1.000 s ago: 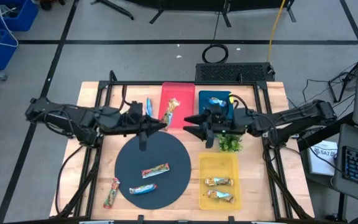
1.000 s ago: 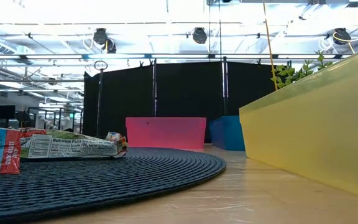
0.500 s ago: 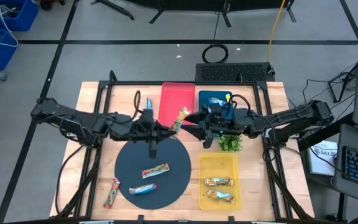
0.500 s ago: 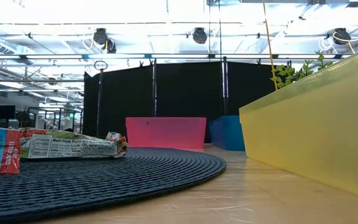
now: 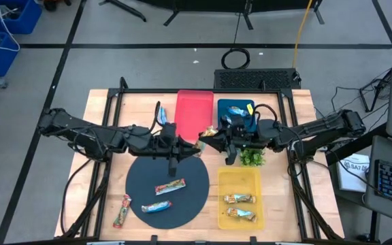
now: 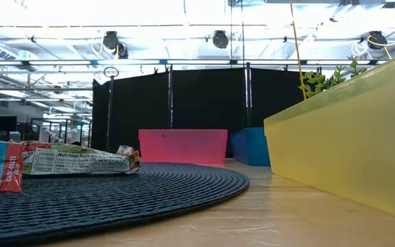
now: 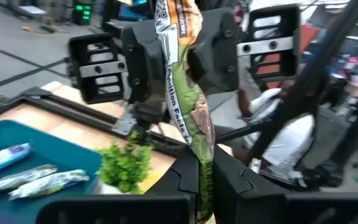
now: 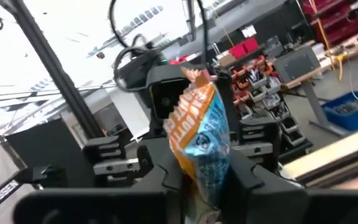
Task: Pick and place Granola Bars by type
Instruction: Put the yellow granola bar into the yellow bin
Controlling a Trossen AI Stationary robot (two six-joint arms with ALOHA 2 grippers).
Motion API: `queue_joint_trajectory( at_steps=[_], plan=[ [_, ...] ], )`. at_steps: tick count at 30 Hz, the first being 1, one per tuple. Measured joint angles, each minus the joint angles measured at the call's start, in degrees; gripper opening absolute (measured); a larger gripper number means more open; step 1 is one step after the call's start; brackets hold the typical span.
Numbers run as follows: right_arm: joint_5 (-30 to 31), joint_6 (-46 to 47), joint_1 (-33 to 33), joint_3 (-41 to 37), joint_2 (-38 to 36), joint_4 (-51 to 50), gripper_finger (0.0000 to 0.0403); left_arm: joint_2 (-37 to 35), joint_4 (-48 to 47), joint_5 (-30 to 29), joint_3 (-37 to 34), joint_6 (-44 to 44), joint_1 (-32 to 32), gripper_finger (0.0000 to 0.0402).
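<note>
- High view: the left end effector [image 5: 194, 144] and the right end effector [image 5: 208, 135] meet over the middle of the surface [image 5: 101, 109], just in front of the red tray [image 5: 193, 109] and behind the round dark mat [image 5: 166, 185].
- The left wrist view shows the left end effector [image 7: 205, 177] clamped on the lower end of an orange-green bar [image 7: 185, 81], which stands upright right in front of the right arm's wrist.
- The right wrist view shows the right end effector [image 8: 205, 190] clamped on an orange-and-blue bar [image 8: 202, 134], held upright facing the left arm.
- On the mat lie two bars: an orange-green one [image 5: 170, 186] and a blue-white one [image 5: 156, 207] nearer the front edge.
- Another orange-green bar [image 5: 121, 211] lies on the bare wood just left of the mat.
- The yellow tray [image 5: 239, 179] holds two silvery-tan bars [image 5: 239, 199], one behind the other.
- The blue tray [image 5: 223, 107] holds blue-white bars [image 5: 237, 110], partly hidden by the right arm.
- One more blue-white bar [image 5: 160, 114] lies on the wood left of the red tray.
- A green plant sprig [image 5: 252, 157] sits between the blue and yellow trays.
</note>
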Motion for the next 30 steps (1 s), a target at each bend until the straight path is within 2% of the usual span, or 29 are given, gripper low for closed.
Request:
queue_joint_trajectory(
  at_steps=[4, 7, 14, 16, 21, 26, 30],
  plan=[
    [-0.7, 1.4, 0.3, 0.0, -0.9, -3.4, 0.0034, -0.3, 0.0, 5.6, 0.0, -1.3, 0.6, 0.007],
    [-1.8, 1.9, 1.1, 0.0, -2.5, -10.2, 0.0032, -1.7, -1.6, 8.8, -0.1, -3.4, 1.4, 0.0117],
    [-1.9, 5.2, 4.8, 0.0, -6.9, -30.8, 0.0028, -6.4, -5.6, 10.0, 0.0, -4.8, 4.3, 0.0201],
    [-2.4, 7.2, 6.5, 0.0, -7.5, -36.0, 0.0026, -8.6, -8.4, 7.8, 0.0, -5.0, 5.3, 0.0214],
    [-6.6, 11.9, 11.5, 0.0, -6.1, -51.4, 0.0025, -12.3, -20.9, -4.4, 0.0, -14.1, 9.9, 0.0224],
    [-6.2, 11.2, 14.0, 0.0, -1.2, -61.3, 0.0024, -13.5, -37.0, -11.0, 0.0, -23.4, 15.6, 0.0224],
    [-6.1, 8.3, 14.7, 0.0, 4.8, -66.9, 0.0023, -12.2, -47.4, -13.4, 0.0, -27.1, 20.6, 0.0225]
  ],
)
